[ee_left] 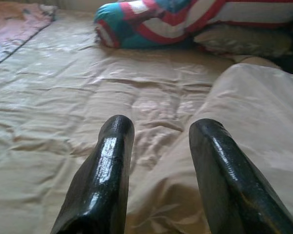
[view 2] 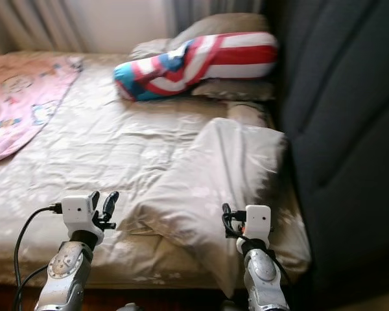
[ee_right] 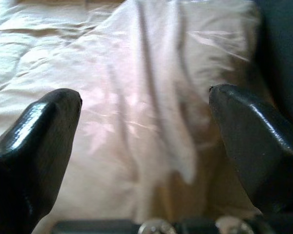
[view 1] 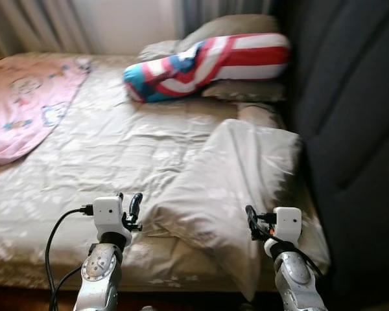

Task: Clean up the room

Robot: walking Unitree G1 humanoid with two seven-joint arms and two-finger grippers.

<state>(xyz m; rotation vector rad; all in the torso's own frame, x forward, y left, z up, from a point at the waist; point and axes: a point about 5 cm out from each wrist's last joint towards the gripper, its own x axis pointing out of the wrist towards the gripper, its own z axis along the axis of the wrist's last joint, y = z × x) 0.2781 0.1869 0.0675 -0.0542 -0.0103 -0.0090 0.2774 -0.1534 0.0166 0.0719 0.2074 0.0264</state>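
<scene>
We note both grippers spread above the bed (view 1: 104, 149): left gripper (ee_left: 158, 168), right gripper (ee_right: 144, 146). A beige pillow (view 1: 240, 175) lies between them.

Grey curtains (view 1: 32, 23) hang behind the bed, a dark padded headboard (view 1: 350, 129) alongside.

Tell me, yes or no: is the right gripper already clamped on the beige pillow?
No; the right gripper hangs open above the beige pillow, fingers spread wide with nothing between them.
</scene>
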